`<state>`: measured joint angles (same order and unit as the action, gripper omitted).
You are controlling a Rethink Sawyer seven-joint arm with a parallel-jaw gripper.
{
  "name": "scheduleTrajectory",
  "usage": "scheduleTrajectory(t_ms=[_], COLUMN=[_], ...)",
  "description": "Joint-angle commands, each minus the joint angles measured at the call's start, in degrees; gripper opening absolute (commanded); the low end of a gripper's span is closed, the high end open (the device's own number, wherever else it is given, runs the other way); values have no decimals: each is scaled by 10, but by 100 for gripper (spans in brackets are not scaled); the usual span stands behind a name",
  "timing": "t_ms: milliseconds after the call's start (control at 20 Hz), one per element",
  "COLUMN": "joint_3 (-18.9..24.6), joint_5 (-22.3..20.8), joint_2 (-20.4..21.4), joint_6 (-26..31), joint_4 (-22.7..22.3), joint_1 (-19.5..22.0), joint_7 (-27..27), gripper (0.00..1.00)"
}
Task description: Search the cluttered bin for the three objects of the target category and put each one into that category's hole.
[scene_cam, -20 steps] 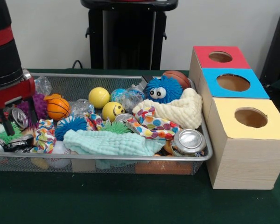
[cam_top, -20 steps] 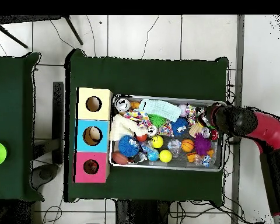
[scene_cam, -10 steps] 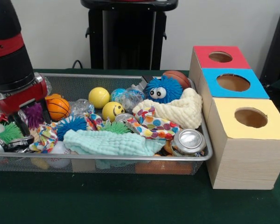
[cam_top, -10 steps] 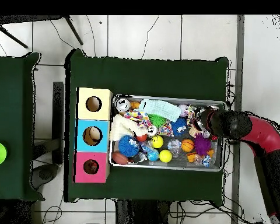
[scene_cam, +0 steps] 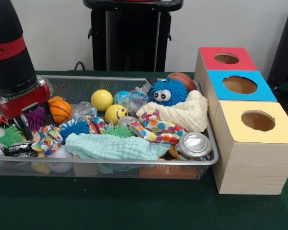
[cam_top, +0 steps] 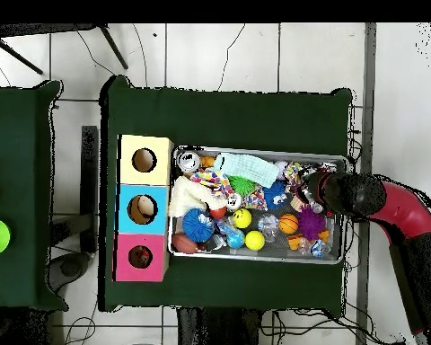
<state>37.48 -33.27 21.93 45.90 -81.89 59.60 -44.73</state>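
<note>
Since a second earlier, the red and black arm's gripper (scene_cam: 23, 125) had shifted inward from the frame's left edge, over the left end of the silver wire-mesh bin (scene_cam: 134, 81), beside a purple spiky ball (scene_cam: 37, 117) and an orange basketball toy (scene_cam: 60, 110). It was open. Three wooden boxes with red (scene_cam: 226, 58), blue (scene_cam: 240, 84) and yellow (scene_cam: 258, 120) holed tops stood at right.

Silver wire-mesh metal bin (scene_cam: 110, 81) holds a shiny metal can (scene_cam: 195, 144) beside soft mint waffle cloth (scene_cam: 113, 147); pale wooden boxes (scene_cam: 252, 160) look matt.
</note>
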Motion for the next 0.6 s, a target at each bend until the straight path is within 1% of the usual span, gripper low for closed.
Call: scheduleTrajectory(t_ms=[50,400,550,600], joint_3=[13,36,41,45], joint_5=[-5,10,20,22], joint_2=[-19,1,0,-3], joint_6=[-33,-28,-23,-22], joint_4=[-22,-47,-52,-54], joint_1=[-5,1,3,5], joint_7=[14,20,16,22], gripper=[100,100,100,100])
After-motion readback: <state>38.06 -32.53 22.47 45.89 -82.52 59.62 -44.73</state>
